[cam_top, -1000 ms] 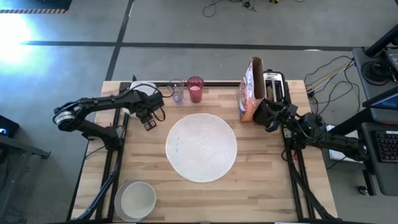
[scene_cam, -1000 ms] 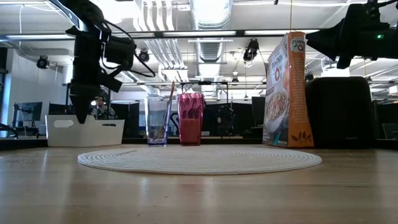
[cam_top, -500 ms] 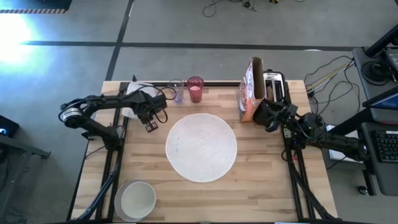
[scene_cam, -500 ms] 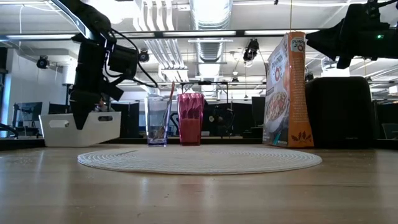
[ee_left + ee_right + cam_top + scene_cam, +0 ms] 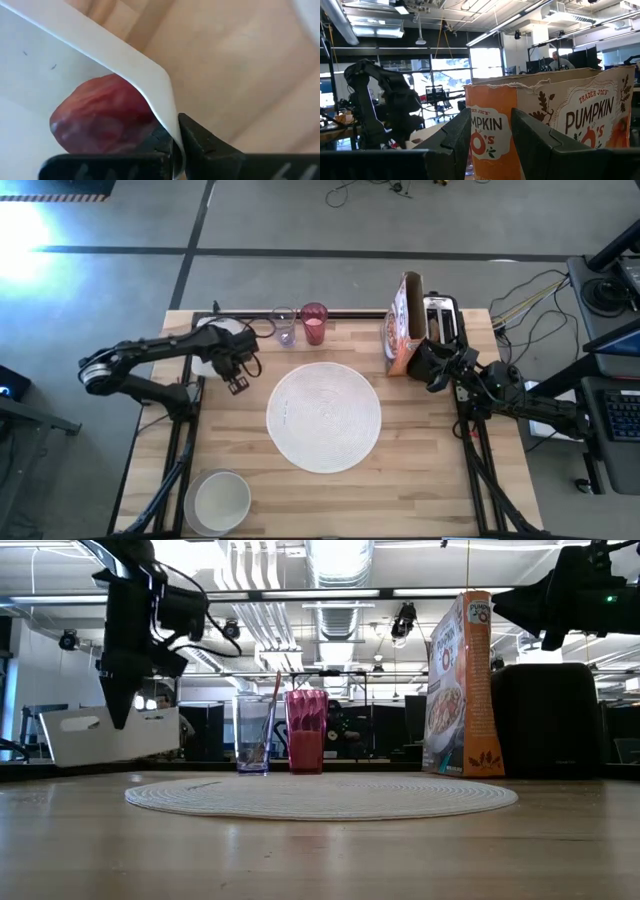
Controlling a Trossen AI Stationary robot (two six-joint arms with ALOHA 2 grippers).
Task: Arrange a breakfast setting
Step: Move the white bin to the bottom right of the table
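Left gripper [image 5: 172, 150] clamps the white tub's [image 5: 110, 735] thin rim, red fruit [image 5: 102, 117] inside.
Light, stiff plastic tilts; a corner pinch looks slip-prone.

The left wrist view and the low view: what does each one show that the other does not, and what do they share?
Only the left wrist view shows the small red fruit lying inside the white tub, beside the wall that is gripped. Only the low view shows the tub tilted and lifted off the table, plus the placemat, the pink-red tumbler, a clear glass and the cereal box. Both show the left pincer shut on the tub's wall.
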